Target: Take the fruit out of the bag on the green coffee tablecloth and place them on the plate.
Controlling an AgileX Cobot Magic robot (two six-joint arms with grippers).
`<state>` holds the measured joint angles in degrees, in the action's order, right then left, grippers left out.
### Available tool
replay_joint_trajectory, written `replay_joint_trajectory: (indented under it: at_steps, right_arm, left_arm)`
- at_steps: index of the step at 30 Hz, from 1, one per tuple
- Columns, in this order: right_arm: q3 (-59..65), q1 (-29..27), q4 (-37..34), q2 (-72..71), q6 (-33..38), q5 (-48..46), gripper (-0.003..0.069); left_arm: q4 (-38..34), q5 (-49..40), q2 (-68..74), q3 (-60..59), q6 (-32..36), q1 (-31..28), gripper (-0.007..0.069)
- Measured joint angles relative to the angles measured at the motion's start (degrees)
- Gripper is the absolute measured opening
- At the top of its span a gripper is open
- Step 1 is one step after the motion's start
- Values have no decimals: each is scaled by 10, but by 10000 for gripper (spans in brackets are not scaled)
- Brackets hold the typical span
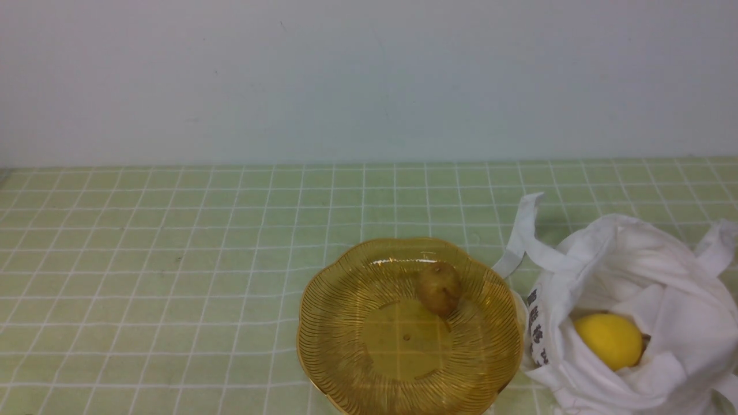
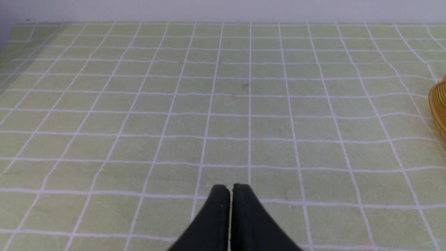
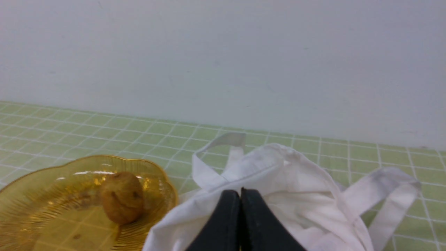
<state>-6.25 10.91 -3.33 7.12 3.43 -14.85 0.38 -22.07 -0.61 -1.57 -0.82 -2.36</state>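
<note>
The fingers of the left gripper are pressed together tip to tip, clenched on nothing, and they hang over bare squares of the green coffee tablecloth. At the edge of the left wrist view only a sliver of the amber plate shows, well apart from those fingers. The right gripper is likewise clenched, its two black fingers meeting with no gap and holding nothing; in the right wrist view they sit in front of the white bag, though whether they touch the cloth cannot be told.

In the front view neither arm appears. The plate, translucent amber with a scalloped rim and fine ridges, rests on the tablecloth near the front edge. The brownish kiwi-like fruit lies inside the plate, toward its far right part. Just beside the plate on the right, and seemingly touching its rim, is the bag, slumped with its mouth open toward the camera and dark printed characters along the side nearest the plate. The yellow lemon sits inside the bag's opening, partly wrapped by folds of cloth. One strap handle loops up behind the plate.
</note>
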Motion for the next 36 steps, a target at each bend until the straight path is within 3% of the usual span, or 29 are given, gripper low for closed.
replay_joint_trajectory:
  at_steps: [15, 36]
  right_arm:
    - [79, -95, 2, -76, 0, -29, -15]
    - [77, -98, 3, -76, -1, -62, -15]
  left_arm:
    - [0, 0, 0, 0, 0, 0, -8]
    - [0, 0, 0, 0, 0, 0, -8]
